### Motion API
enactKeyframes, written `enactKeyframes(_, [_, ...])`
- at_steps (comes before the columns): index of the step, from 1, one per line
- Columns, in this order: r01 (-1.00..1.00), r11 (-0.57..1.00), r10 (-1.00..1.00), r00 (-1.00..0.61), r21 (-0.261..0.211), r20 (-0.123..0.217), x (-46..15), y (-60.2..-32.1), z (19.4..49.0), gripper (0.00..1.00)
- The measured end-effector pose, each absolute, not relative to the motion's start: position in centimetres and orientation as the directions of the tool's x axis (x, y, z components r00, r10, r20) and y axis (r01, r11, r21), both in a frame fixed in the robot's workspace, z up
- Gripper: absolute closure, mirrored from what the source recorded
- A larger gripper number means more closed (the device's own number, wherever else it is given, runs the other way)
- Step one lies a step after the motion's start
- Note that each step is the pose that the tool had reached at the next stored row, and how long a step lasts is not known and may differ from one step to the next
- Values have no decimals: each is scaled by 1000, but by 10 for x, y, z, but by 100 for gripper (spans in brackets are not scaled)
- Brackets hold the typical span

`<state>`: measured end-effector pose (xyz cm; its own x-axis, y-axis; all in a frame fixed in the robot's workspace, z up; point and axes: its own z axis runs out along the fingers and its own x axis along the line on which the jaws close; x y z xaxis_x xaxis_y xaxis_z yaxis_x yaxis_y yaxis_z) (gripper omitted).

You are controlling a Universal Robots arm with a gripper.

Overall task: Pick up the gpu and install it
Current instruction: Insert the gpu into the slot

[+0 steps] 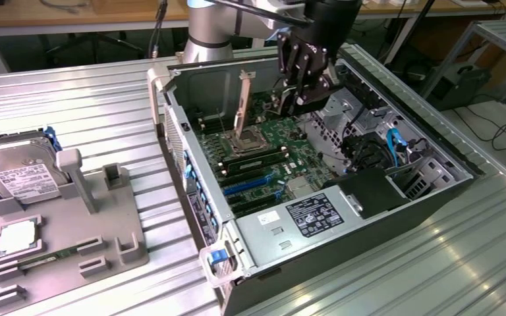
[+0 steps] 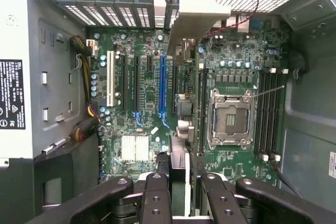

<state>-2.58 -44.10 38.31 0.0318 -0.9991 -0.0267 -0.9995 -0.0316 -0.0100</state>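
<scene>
Pickup looks done: the gripper (image 1: 299, 92) has the gpu (image 1: 281, 100) pinched edge-on between its jaws and hangs above the open pc case (image 1: 192, 191), w/ the card off the grey holder tray (image 1: 103, 243) on the table, where the hard drive (image 1: 16, 174) and a small square chip (image 1: 18, 237) sit. Install isn't done yet, I'd say. In the wrist view the card (image 2: 181, 124) runs straight out from between the fingers (image 2: 155, 198), over the motherboard (image 2: 131, 108), just beside the long blue slot (image 2: 162, 85) and the cpu socket (image 2: 230, 118). Can't tell if its edge touches a slot.
</scene>
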Motion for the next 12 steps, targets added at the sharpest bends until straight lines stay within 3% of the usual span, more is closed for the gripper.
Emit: enactKeyframes(12, [-1000, -5, -1000, 5, -6, -27, -26, -441, 376, 73])
